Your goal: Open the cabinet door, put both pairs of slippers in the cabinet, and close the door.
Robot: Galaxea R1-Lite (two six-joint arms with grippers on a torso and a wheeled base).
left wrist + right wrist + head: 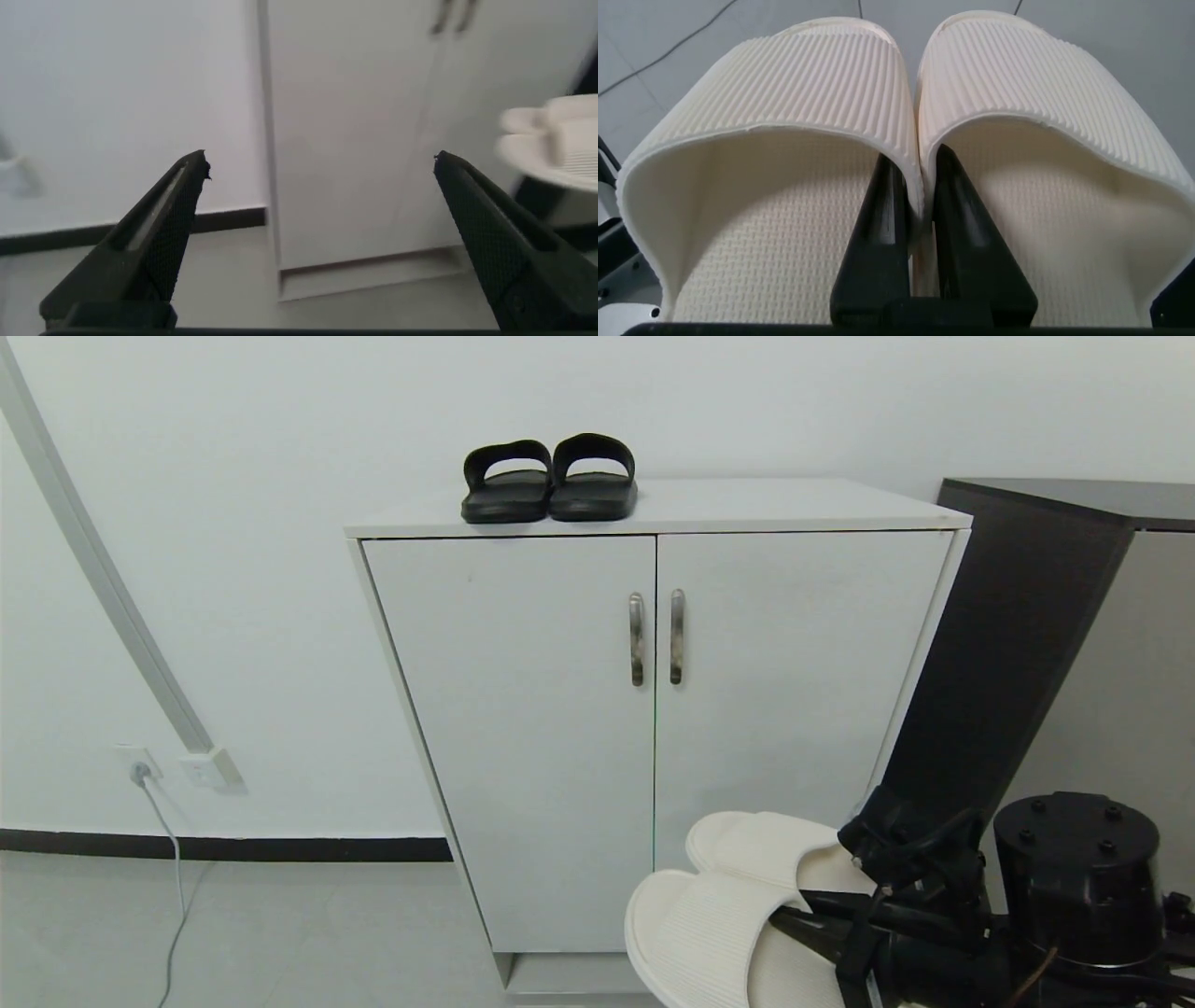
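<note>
Matching cream slippers point(813, 93) (ribbed straps point(1027, 75))

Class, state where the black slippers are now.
In the head view, the black slippers sit side by side on top of the cabinet, toward its left end.

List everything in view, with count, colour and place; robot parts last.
cabinet: 1, white, against the wall, doors shut
door handles: 2, silver, side by side mid-front
black slippers: 1 pair, black, on the cabinet top
white slippers: 1 pair, cream, low before the right door
dark cabinet: 1, black, right of the white one
wall sockets: 2, white, low on the wall, left
left gripper: 1, black, open, empty
right gripper: 1, black, shut on the white slippers
</note>
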